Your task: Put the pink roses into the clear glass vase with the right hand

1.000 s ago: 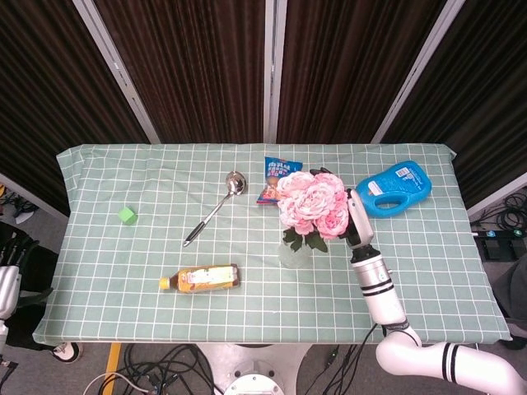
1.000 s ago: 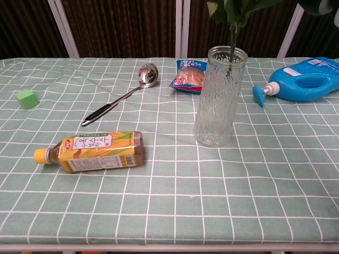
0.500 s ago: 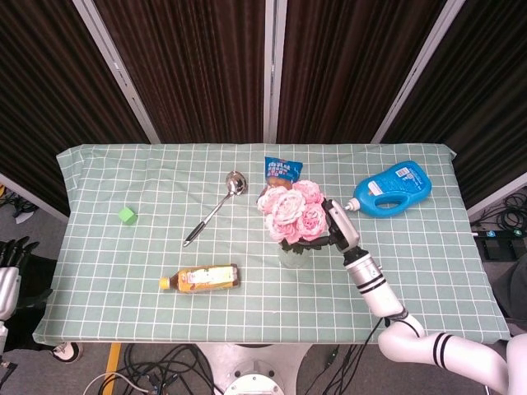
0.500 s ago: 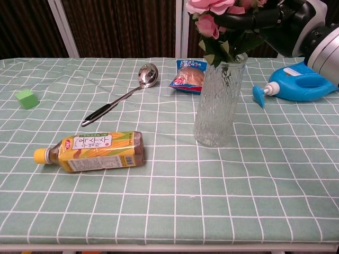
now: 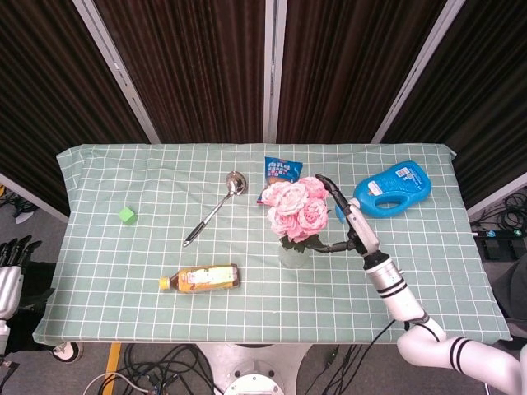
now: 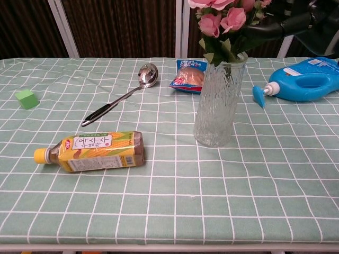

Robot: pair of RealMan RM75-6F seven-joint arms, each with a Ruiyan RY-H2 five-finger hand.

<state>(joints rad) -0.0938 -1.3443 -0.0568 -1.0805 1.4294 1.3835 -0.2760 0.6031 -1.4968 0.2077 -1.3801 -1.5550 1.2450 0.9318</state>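
The pink roses (image 5: pixel 295 206) stand upright in the clear glass vase (image 5: pixel 293 257) at mid-table, stems down inside the glass. From the chest view the blooms (image 6: pixel 222 16) and leaves top the ribbed vase (image 6: pixel 217 100). My right hand (image 5: pixel 344 220) is just right of the bouquet with its fingers spread and nothing in them. Its dark fingers (image 6: pixel 273 29) reach toward the leaves from the upper right. My left hand (image 5: pixel 12 267) hangs off the table's left edge, fingers apart and empty.
A blue detergent bottle (image 5: pixel 394 188) lies behind my right hand. A snack packet (image 5: pixel 280 173) lies just behind the vase, a metal ladle (image 5: pixel 216 206) to its left. A drink bottle (image 5: pixel 202 278) lies front left, and a green cube (image 5: pixel 127 215) sits far left.
My right hand brought the roses down into the vase, then let go and drew back to the right with fingers spread. The roses stay in the vase.
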